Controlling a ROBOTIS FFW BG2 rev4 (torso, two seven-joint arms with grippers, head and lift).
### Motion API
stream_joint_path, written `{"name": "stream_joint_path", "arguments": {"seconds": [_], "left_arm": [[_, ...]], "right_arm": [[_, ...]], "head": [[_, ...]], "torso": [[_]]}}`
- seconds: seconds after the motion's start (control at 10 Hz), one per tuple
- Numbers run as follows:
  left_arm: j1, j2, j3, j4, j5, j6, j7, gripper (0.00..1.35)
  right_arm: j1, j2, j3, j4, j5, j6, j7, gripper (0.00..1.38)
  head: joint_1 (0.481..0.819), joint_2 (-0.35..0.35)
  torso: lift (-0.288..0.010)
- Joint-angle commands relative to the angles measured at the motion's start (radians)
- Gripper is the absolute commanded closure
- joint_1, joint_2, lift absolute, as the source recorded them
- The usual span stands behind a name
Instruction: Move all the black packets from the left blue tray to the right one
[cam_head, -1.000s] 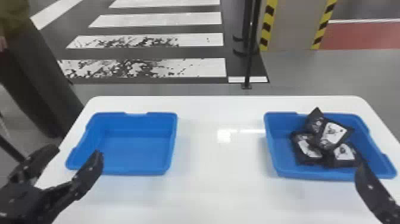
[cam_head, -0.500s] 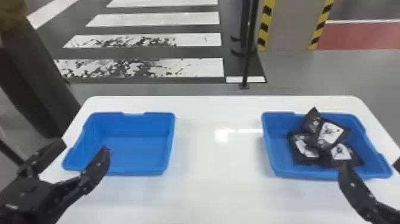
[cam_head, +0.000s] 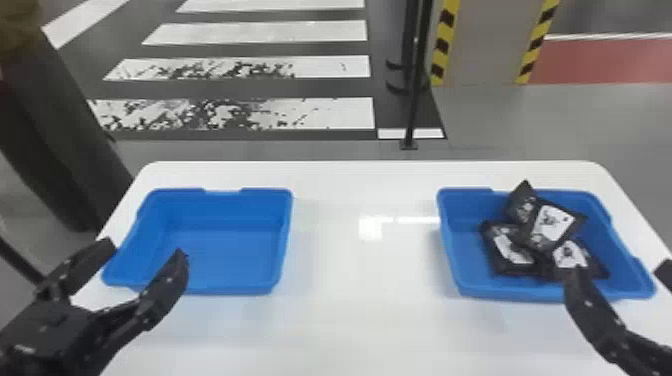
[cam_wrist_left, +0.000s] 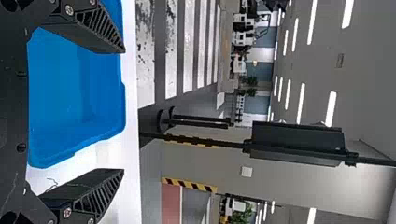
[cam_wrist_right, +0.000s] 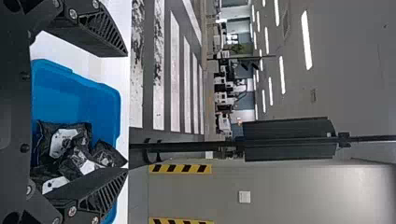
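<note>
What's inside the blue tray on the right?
Four black packets that I can see, in a pile. They cover part of the tray, so I can't tell what's under them.

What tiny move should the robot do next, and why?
Probably ease the open right claw up and away from the right tray, because the black packets lie in that tray and the left tray is empty.
</note>
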Motion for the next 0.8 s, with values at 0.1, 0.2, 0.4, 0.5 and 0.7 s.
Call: {"name": "stream_joint_path", "arguments": {"seconds": [0.1,0.2,0.4,0.5,0.7], "left_arm": [[-0.008,0.000,-0.006,0.004,0.000,0.013,-0.002,0.13],[-0.018,0.000,-0.012,0.011,0.004,0.015,-0.003,0.13],[-0.026,0.000,-0.014,0.016,0.006,0.015,-0.005,0.13],[-0.031,0.000,-0.016,0.016,0.006,0.017,-0.006,0.13],[-0.035,0.000,-0.018,0.019,0.006,0.025,-0.008,0.13]], "right_arm": [[-0.005,-0.004,0.001,0.003,-0.008,0.000,-0.001,0.15],[-0.008,-0.006,0.001,0.003,-0.010,0.000,0.001,0.15],[-0.013,-0.007,0.001,0.005,-0.016,0.000,0.001,0.15],[-0.015,-0.007,0.001,0.005,-0.018,0.000,0.001,0.15],[-0.017,-0.007,0.001,0.008,-0.020,0.000,0.002,0.15]], "head": [[0.695,0.053],[0.695,0.052],[0.695,0.047],[0.695,0.046],[0.695,0.043]], "torso": [[-0.140],[-0.140],[-0.140],[-0.140],[-0.140]]}}
